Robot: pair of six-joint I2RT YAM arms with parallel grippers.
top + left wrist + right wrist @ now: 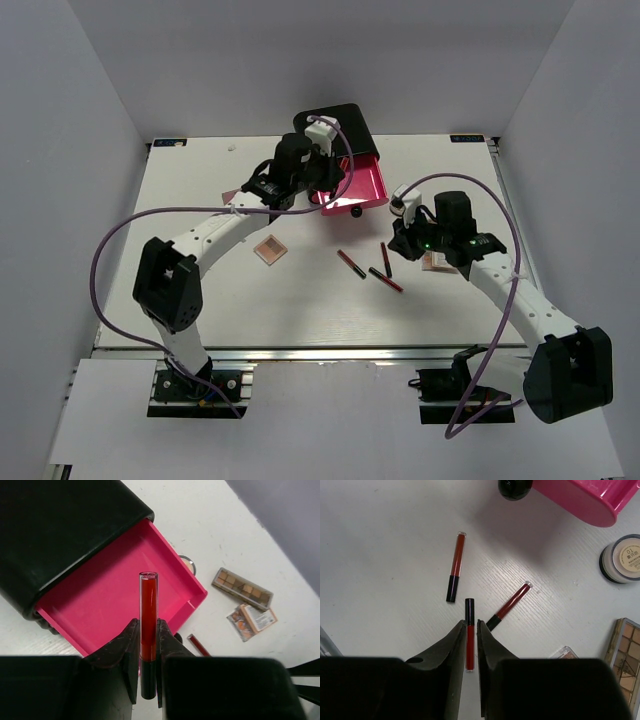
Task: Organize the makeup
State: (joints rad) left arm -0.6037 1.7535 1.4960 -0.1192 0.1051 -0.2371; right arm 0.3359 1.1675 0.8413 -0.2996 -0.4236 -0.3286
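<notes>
My left gripper is shut on a red-and-black stick and holds it above the open pink drawer; in the top view the gripper is over that drawer. My right gripper is slightly open above another red-and-black stick lying on the table, also seen in the top view. Two more sticks lie just ahead of it. A round compact, a brown palette and a small square palette lie to the right. A pink square palette lies at the left.
The black box stands at the back middle with its bottom drawer pulled out toward me. The drawer's black knob is just ahead of the loose sticks. White walls enclose the table on three sides.
</notes>
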